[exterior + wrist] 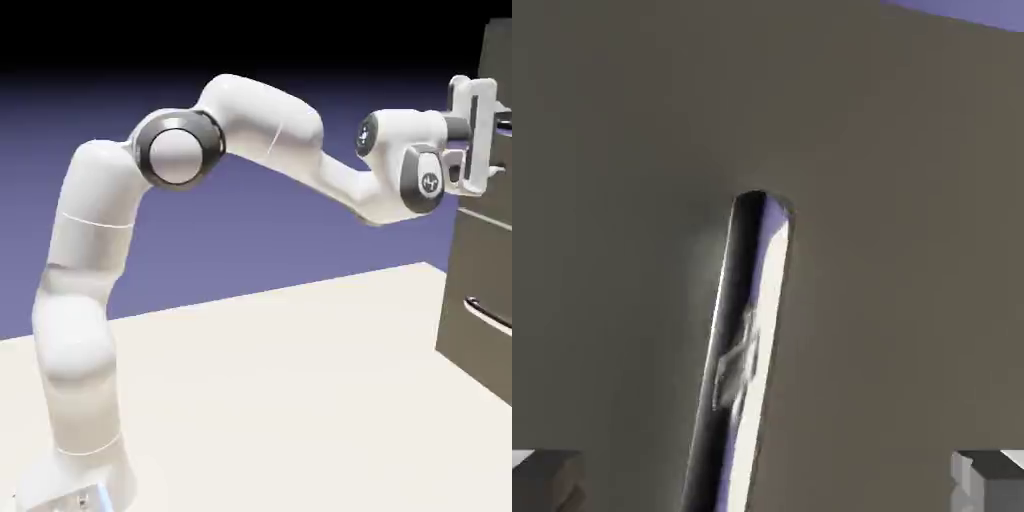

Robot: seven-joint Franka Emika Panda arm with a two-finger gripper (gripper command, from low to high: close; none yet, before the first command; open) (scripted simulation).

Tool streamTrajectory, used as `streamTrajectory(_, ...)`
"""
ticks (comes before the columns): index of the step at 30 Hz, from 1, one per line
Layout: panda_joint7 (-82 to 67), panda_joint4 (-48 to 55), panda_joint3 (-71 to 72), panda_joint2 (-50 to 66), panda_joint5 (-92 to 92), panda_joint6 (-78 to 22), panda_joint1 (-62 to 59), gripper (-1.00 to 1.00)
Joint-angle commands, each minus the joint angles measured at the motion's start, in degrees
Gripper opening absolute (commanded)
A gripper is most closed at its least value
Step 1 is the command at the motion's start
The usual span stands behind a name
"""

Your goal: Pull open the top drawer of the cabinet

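The dark grey-brown cabinet (478,280) stands at the exterior view's right edge. My gripper (490,135) is just short of its top drawer (498,55), with the jaws open. In the hand view the top drawer front (892,250) fills the picture. Its slim silver bar handle (747,340) runs from the middle down to the bottom edge, slightly slanted. The handle passes between my two grey fingertips (547,480), which stand far apart on either side of it and do not touch it. In the exterior view my hand hides most of that handle.
A lower drawer's silver handle (488,315) shows below my hand. The pale table top (280,390) stretches from the arm's base (75,480) toward the cabinet. A sliver of blue-violet backdrop (962,10) shows above the drawer front.
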Motion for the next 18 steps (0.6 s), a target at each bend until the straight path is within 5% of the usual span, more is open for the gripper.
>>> streamTrajectory(1, 2.5, 1.48, -0.32, 1.17, -0.53, 0.64, 0.06, 0.0)
streamTrajectory(14, 8.41, 22.03, 10.49, 13.95, -5.43, -5.19, -8.7, 0.0)
streamTrajectory(15, 8.41, 22.03, 10.49, 13.96, -5.43, -5.19, -8.71, -1.0)
streamTrajectory(18, 8.41, 17.88, 7.76, 11.5, -4.29, -3.36, -6.84, -1.0)
